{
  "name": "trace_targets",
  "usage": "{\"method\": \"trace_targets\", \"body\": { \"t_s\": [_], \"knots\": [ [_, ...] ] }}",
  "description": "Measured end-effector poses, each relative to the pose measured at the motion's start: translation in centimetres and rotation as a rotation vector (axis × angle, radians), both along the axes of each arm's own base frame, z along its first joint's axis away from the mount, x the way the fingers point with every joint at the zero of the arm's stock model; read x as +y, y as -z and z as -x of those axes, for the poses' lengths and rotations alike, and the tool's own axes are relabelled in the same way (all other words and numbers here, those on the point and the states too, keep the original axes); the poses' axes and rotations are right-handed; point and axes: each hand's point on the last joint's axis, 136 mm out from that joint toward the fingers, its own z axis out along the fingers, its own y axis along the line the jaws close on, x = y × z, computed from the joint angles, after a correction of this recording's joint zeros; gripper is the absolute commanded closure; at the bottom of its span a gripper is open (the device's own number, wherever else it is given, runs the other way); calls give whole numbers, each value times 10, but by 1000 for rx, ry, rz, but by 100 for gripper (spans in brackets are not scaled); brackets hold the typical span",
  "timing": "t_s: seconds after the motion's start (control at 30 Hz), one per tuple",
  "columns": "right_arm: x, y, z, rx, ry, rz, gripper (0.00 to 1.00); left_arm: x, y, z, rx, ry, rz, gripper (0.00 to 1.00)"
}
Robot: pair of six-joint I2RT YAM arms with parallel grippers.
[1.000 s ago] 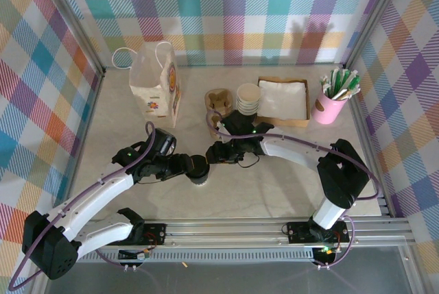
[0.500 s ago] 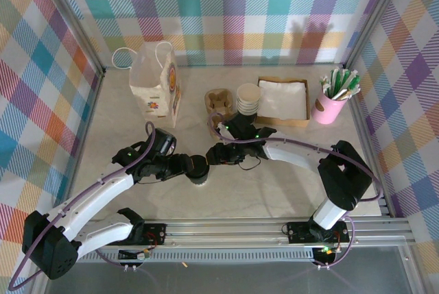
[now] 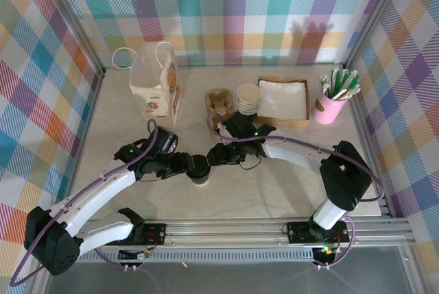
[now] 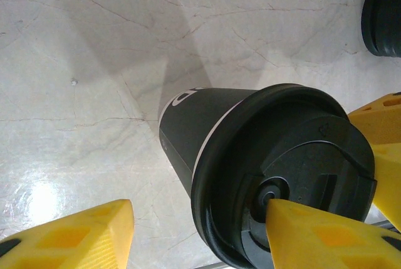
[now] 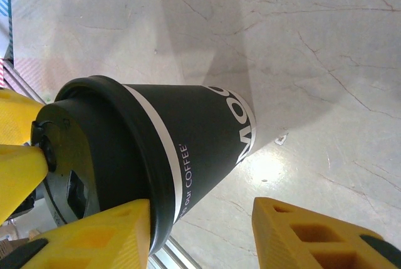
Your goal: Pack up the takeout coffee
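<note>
The cup (image 5: 188,131) stands upright on the surface (image 4: 94,62), right under the tips of both pincers, which meet over it from opposite sides. The left pincer (image 4: 200,211) is partly open and holds nothing. One of its fingers lies on top of the lid (image 4: 294,156), and the other hangs off to the cup's side over bare surface. The right pincer (image 5: 202,206) is also partly open with no grip. One finger is against the lid's rim, and the other stands clear of the cup's wall.

Handling, as I judge it: a paper cup is light, with thin walls that dent under a hard squeeze. Whether it is filled cannot be told, so keep it upright. The sides look smooth and taper downward, so it may slip through a loose hold. The lid is likely only pressed on and could pop off if lifted by it. The best hold is across the dark wall just below the lid, where the rim stiffens it.

Writing: small white "our COFFEE" runs beside a white band. Larger white letters near the foot start "MO", and the rest is cut off. The bag (image 3: 154,88), beyond both pincers, carries a round print too small to read.
</note>
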Motion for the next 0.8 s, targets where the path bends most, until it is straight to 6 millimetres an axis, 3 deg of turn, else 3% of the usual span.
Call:
{"method": "trace_targets", "body": {
  "t_s": [0.5, 0.63, 0.8],
  "knots": [
    [-2, -39, -1, -117, -63, -44, 45, -1, -5, -2, 4, 10, -10, 42],
    [-3, -47, 0, -174, -108, -21, 40, -6, -20, -10, -34, 19, 6, 40],
    [0, -61, 1, -280, -192, 18, 33, -8, -53, -23, -126, 39, 6, 37]
  ]
}}
